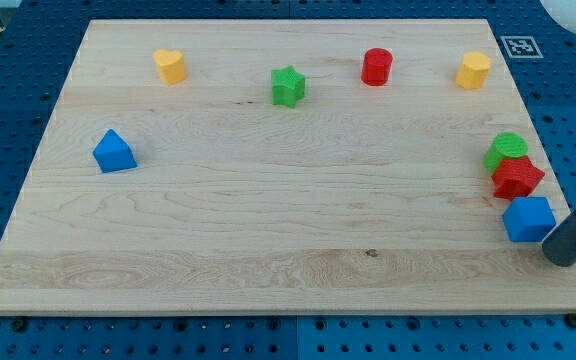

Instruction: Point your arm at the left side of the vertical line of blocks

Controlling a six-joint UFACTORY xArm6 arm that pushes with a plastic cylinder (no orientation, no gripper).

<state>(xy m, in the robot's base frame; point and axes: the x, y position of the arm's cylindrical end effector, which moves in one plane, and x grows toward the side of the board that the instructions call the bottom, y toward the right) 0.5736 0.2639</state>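
Observation:
A vertical line of three blocks stands at the view's right edge of the wooden board: a green cylinder on top, a red star-like block in the middle, a blue block at the bottom. They touch or nearly touch each other. My tip is at the lower end of the dark rod. It sits just right of and slightly below the blue block, near the board's right edge. The tip is on the line's right side.
A yellow heart block, a green star, a red cylinder and a yellow hexagonal block lie along the view's top. A blue triangular block lies at the left. A fiducial marker sits at the top right.

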